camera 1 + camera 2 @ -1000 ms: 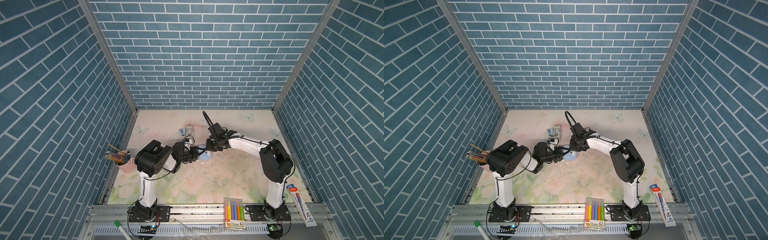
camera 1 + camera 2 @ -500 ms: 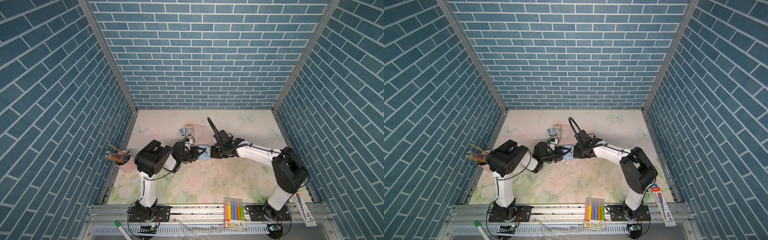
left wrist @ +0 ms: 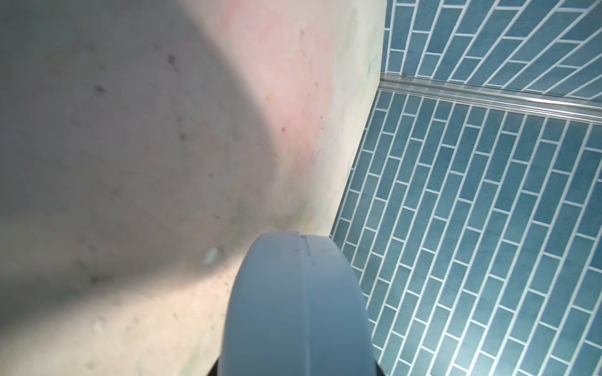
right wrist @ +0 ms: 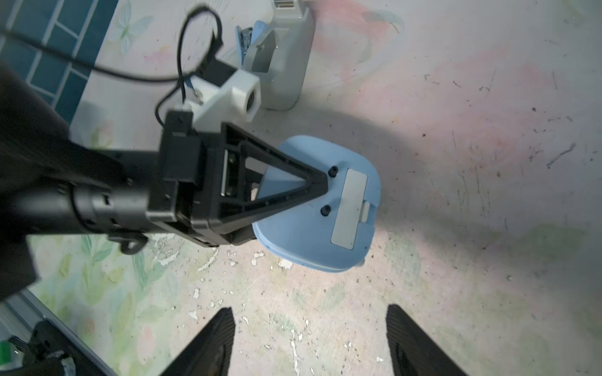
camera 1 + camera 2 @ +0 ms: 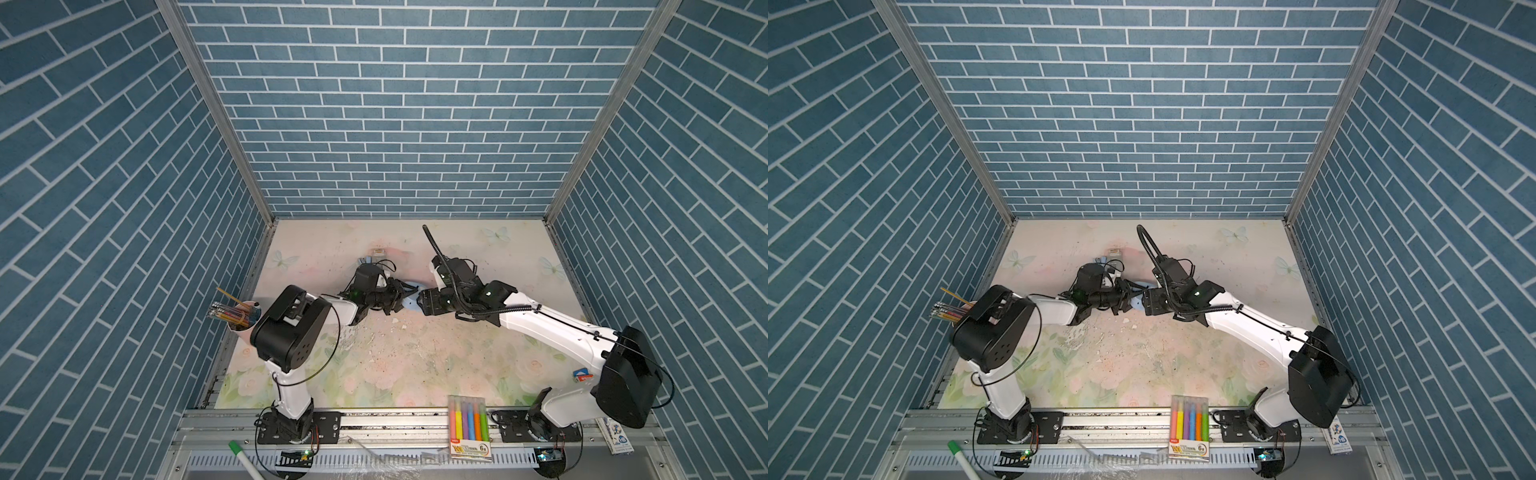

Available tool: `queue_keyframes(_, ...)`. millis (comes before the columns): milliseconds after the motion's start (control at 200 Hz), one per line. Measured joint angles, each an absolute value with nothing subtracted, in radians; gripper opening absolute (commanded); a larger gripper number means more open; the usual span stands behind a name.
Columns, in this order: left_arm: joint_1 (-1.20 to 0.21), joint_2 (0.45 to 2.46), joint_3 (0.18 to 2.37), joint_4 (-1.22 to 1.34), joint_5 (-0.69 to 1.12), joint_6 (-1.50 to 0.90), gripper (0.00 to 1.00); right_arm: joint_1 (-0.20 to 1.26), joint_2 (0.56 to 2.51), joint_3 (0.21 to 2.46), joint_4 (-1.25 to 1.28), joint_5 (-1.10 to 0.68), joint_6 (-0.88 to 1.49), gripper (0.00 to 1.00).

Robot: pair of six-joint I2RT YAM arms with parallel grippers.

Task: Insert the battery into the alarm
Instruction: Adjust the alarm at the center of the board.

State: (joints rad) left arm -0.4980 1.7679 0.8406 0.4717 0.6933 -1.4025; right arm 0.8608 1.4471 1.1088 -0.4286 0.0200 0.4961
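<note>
The alarm (image 4: 312,228) is a light-blue rounded clock, held flat just above the mat with its plain back up. A grey cover (image 4: 348,205) lies over the slot in that back. My left gripper (image 4: 321,187) is shut on the alarm's edge, one finger on the back. In both top views the alarm (image 5: 412,296) (image 5: 1139,300) shows between the two arms, and it fills the near part of the left wrist view (image 3: 293,309). My right gripper (image 4: 309,338) stands open just short of the alarm, with only mat between its fingers. The battery is out of view.
A grey boxy device (image 4: 286,65) stands behind the alarm with a blue clip (image 4: 247,35) beside it. A cup of pencils (image 5: 241,316) sits at the left wall. A marker pack (image 5: 468,424) lies on the front rail. White flakes litter the mat.
My right gripper has opened and pulled back a little from the alarm, and its arm has risen higher and stretched out. The left arm has lifted a little with the alarm.
</note>
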Motion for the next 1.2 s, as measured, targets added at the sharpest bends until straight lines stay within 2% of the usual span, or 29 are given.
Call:
queue_keyframes(90,-0.500,1.657,0.923,0.268,0.674,-1.383,0.01,0.892,1.447,1.139,-0.456,0.064,0.429,0.75)
queue_keyframes(195,-0.499,1.582,0.970,0.156,0.671,-1.379,0.00,0.928,1.448,1.174,-0.495,0.139,0.352,0.75)
queue_keyframes(400,-0.498,1.588,0.944,0.055,0.674,-1.407,0.00,1.000,1.481,1.245,-0.538,0.318,0.215,0.76)
queue_keyframes(725,-0.498,1.576,0.933,0.007,0.672,-1.424,0.00,1.107,1.615,1.270,-0.571,0.354,0.036,0.76)
queue_keyframes(965,-0.503,1.550,0.919,-0.009,0.671,-1.430,0.00,1.121,1.681,1.326,-0.557,0.461,0.014,0.70)
queue_keyframes(1200,-0.502,1.533,0.917,-0.007,0.665,-1.433,0.00,1.129,1.689,1.330,-0.525,0.516,0.001,0.70)
